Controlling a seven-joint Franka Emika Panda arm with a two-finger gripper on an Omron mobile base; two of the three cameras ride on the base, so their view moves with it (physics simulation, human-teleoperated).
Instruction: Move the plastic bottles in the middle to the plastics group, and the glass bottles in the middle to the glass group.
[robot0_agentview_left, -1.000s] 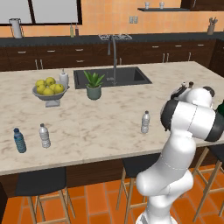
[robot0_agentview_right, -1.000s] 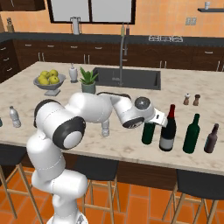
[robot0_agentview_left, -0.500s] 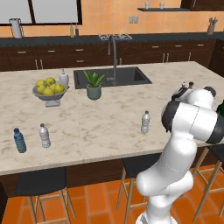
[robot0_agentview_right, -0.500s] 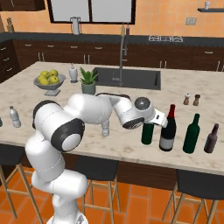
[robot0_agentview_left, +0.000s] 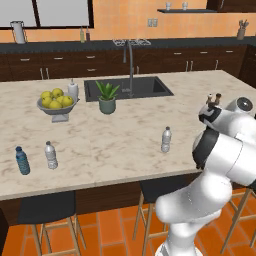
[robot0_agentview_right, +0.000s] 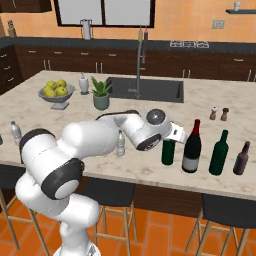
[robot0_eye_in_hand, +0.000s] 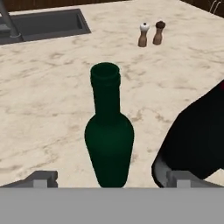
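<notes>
A slim dark green glass bottle (robot0_eye_in_hand: 108, 144) stands upright on the marble counter (robot0_eye_in_hand: 52, 100), between the wide-spread fingertips (robot0_eye_in_hand: 43, 177) of my gripper (robot0_eye_in_hand: 111, 177), which is open and clear of it. In the right base view the gripper (robot0_agentview_right: 168, 145) sits over that bottle (robot0_agentview_right: 167, 154). Just right of it stand the black wine bottle with the red neck (robot0_agentview_right: 191, 147) and a taller green bottle (robot0_agentview_right: 218, 153). A small clear plastic bottle (robot0_agentview_right: 120, 143) stands mid-counter near the front edge (robot0_agentview_left: 166, 139). At the far left are a blue bottle (robot0_agentview_left: 22, 160) and a clear one (robot0_agentview_left: 50, 155).
A small brown bottle (robot0_agentview_right: 242, 158) stands at the far right. Salt and pepper shakers (robot0_eye_in_hand: 151, 33) are behind the bottles. A sink (robot0_agentview_right: 145, 89), a potted plant (robot0_agentview_right: 101, 95) and a bowl of lemons (robot0_agentview_right: 56, 92) take up the back of the counter. Stools stand below the front edge.
The fingers have spread away from the green bottle, which stays upright on the counter. The arm has shifted, its elbow now lower.
</notes>
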